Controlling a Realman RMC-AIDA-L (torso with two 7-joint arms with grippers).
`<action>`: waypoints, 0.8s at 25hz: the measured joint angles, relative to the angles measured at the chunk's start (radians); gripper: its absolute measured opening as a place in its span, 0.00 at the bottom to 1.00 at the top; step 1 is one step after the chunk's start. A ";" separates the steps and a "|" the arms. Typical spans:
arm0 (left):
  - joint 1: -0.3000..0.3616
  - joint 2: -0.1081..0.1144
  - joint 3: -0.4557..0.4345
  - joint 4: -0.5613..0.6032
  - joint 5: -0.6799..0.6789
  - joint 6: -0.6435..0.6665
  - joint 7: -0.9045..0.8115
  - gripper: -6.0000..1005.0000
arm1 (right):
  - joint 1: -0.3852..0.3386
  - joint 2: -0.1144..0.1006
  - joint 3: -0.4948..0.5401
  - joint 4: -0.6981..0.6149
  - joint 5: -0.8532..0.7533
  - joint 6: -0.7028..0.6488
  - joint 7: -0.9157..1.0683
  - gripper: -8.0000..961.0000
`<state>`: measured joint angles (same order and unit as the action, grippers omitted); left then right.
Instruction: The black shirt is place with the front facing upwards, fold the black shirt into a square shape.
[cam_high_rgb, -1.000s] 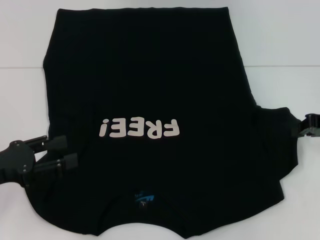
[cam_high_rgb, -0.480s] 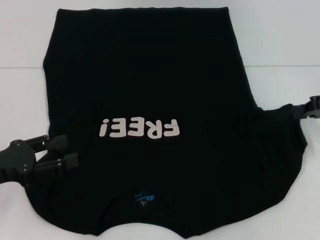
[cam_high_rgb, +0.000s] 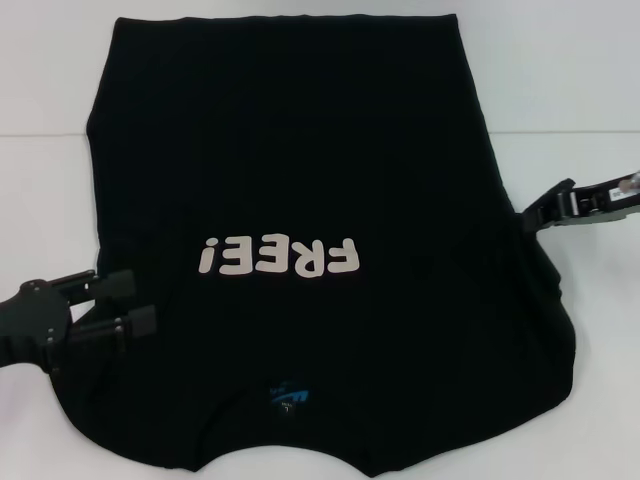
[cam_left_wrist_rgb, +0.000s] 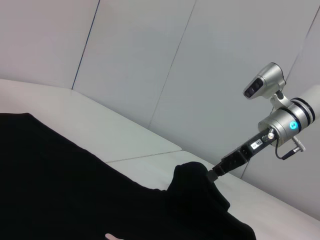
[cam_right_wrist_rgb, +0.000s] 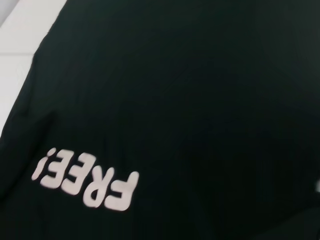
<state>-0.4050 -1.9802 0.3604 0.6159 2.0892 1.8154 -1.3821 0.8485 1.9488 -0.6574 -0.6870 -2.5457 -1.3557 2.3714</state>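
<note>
The black shirt (cam_high_rgb: 300, 150) lies front up on the white table (cam_high_rgb: 570, 70), with its white "FREE!" lettering (cam_high_rgb: 278, 258) upside down to me and the blue neck label (cam_high_rgb: 290, 397) near the front edge. At the shirt's right side, my right gripper (cam_high_rgb: 532, 215) is shut on the sleeve. The left wrist view shows that gripper (cam_left_wrist_rgb: 216, 172) holding a raised hump of the black shirt (cam_left_wrist_rgb: 192, 177) off the table. My left gripper (cam_high_rgb: 128, 304) rests open at the shirt's lower left edge. The right wrist view looks down on the black shirt (cam_right_wrist_rgb: 200, 90) and the lettering (cam_right_wrist_rgb: 87, 182).
Bare white table shows to the left, right and behind the shirt. A seam in the table (cam_high_rgb: 560, 132) runs across at the back. Grey wall panels (cam_left_wrist_rgb: 150, 60) stand behind the table in the left wrist view.
My right gripper has moved up and inward toward the shirt's body, drawing the right sleeve in with it; the cloth bulge at the right has shrunk. The left gripper has not moved.
</note>
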 joint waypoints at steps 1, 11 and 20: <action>0.000 0.000 0.000 0.000 0.000 -0.001 0.000 0.73 | 0.005 0.005 -0.012 0.000 0.000 0.001 -0.005 0.02; -0.002 0.000 -0.002 -0.012 0.000 -0.003 0.000 0.73 | 0.032 0.071 -0.041 -0.001 0.006 0.007 -0.123 0.02; -0.005 -0.001 -0.011 -0.029 0.000 -0.006 -0.003 0.73 | -0.005 0.086 -0.036 0.004 0.130 0.004 -0.229 0.05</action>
<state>-0.4100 -1.9813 0.3493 0.5865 2.0893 1.8090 -1.3850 0.8435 2.0350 -0.6936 -0.6830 -2.4161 -1.3519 2.1421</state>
